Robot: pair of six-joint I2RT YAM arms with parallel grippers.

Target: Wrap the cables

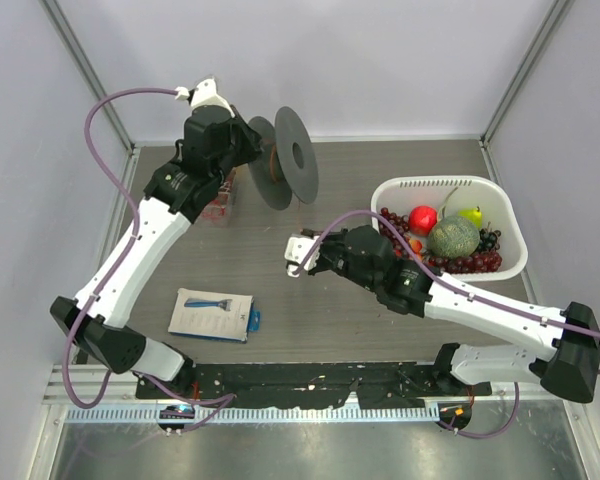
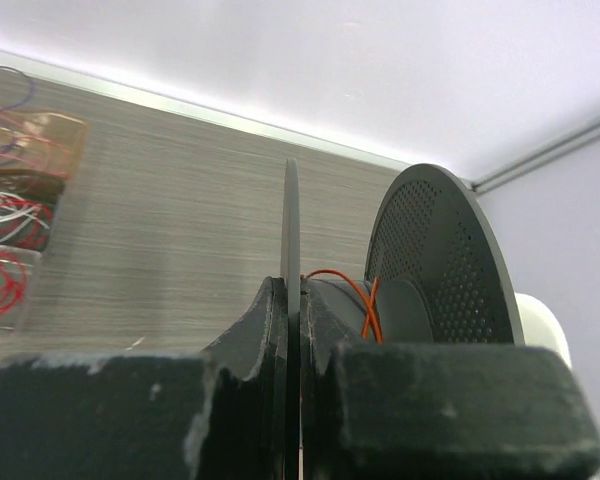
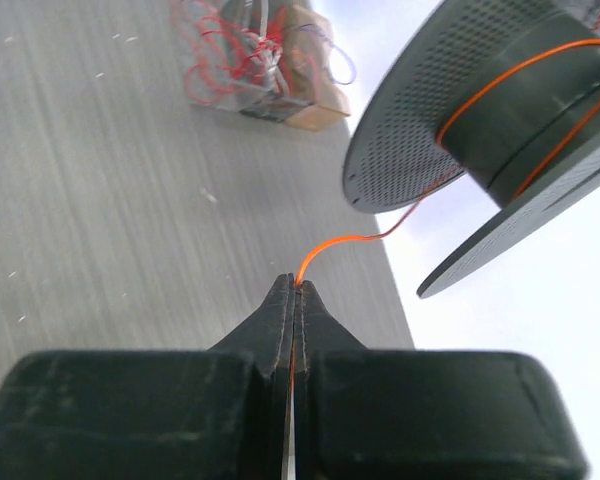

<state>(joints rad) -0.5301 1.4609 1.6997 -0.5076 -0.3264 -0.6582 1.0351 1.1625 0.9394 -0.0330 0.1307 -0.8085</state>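
Note:
My left gripper (image 2: 292, 286) is shut on the near flange of a dark grey spool (image 2: 440, 260), holding it upright above the table at the back (image 1: 285, 160). A thin orange cable (image 2: 365, 300) is wound a few turns round the spool's core. My right gripper (image 3: 295, 285) is shut on the free end of this orange cable (image 3: 330, 243), which runs up to the spool (image 3: 500, 110). In the top view the right gripper (image 1: 291, 260) sits below the spool, mid-table. A clear packet of red and whitish cables (image 3: 245, 55) lies on the table by the left arm (image 1: 220, 203).
A white basket (image 1: 500, 195) of fruit stands at the right, beside the right arm. A flat card pack with a blue razor (image 1: 213, 314) lies front left. White walls close off the table at the back and sides.

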